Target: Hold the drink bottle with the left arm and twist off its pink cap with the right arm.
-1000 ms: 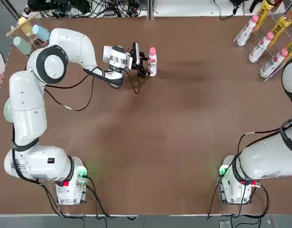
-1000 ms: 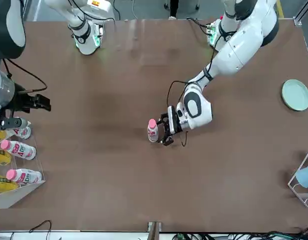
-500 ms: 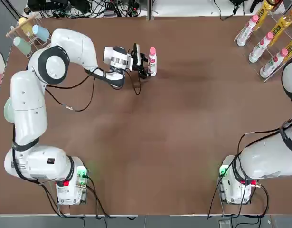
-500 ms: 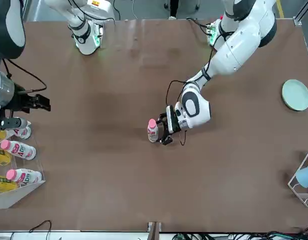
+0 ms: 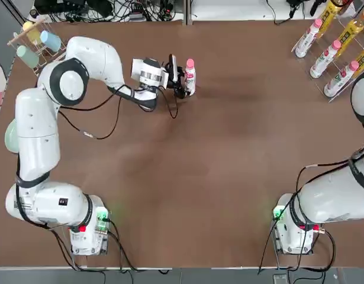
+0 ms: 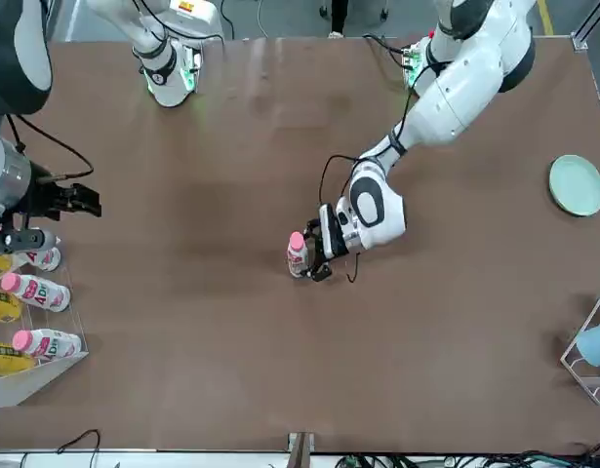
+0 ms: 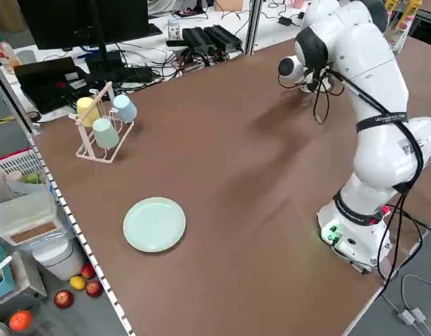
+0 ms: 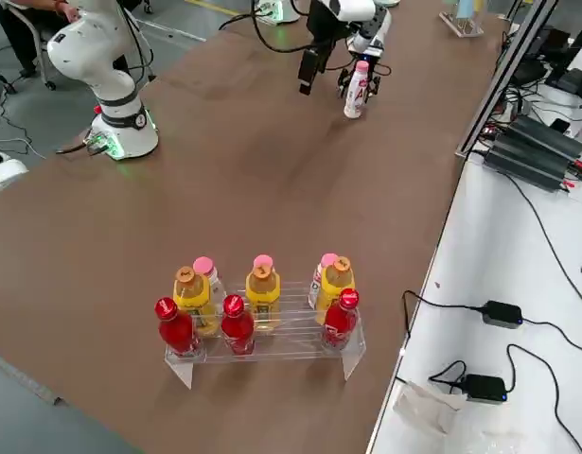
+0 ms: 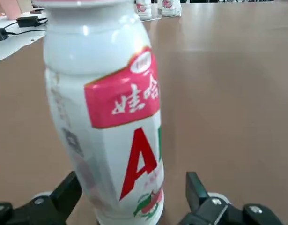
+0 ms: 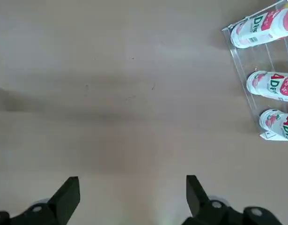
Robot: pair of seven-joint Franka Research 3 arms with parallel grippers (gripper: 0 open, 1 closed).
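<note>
The drink bottle [image 5: 189, 78] stands upright at the table's far middle, white with a red-pink label and the pink cap [image 5: 190, 62] on its neck. My left gripper [image 5: 183, 77] reaches in level from the bottle's left side. Its fingers are open and stand on either side of the bottle's lower body. In the left wrist view the drink bottle [image 9: 106, 117] fills the space between the fingertips [image 9: 71, 192], with a small gap on each side. My right gripper [image 6: 85, 200] hangs open and empty, far off beside the bottle rack.
A clear rack [image 5: 332, 44] of pink-capped, yellow and red bottles stands at the far right corner. A rack of cups [image 5: 34, 38] is at the far left corner. A pale green plate [image 6: 576, 185] lies near the left edge. Loose black cable hangs under the left wrist.
My left gripper has slid a little to the right, so its open fingers now reach further around the bottle. The bottle and the right arm have stayed put.
</note>
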